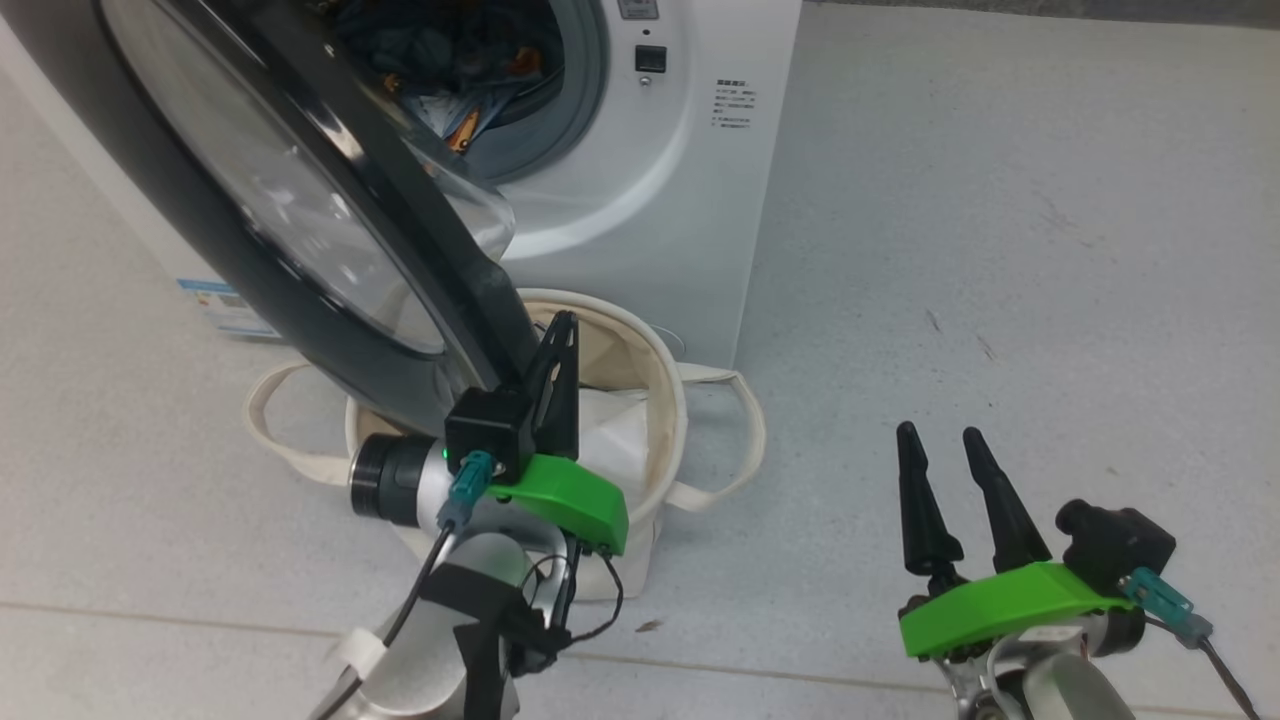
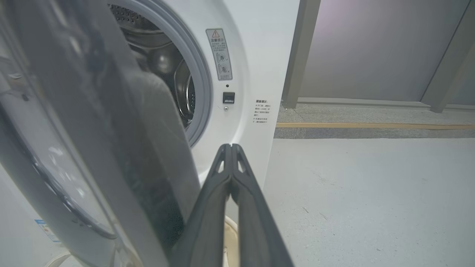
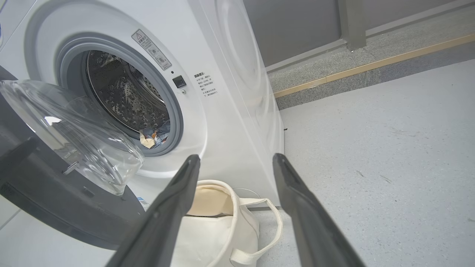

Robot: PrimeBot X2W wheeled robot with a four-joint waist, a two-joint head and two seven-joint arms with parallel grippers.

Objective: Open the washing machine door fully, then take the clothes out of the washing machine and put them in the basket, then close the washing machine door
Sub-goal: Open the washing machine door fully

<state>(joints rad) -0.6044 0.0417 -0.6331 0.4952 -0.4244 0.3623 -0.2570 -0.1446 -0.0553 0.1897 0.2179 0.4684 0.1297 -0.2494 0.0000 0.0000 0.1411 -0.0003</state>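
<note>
Clothes (image 3: 156, 134) (in drum (image 3: 118, 92)) — left gripper (image 2: 231, 146) pinched together.

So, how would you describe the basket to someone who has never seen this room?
Find the big white washer with its round door swung open. On the floor just before it, by the door's lower edge, stands the basket. Unlike the hard white washer and black door, it is a soft round cream canvas tub with two looped handles.

Head camera looks steeply down on the washing machine door (image 1: 300, 230) and the basket (image 1: 625, 350). Left wrist camera sits close against the door's edge, facing the washing machine (image 2: 245, 66) front. Right wrist camera, farther back, faces the drum opening (image 3: 122, 100). All three share door and front.
</note>
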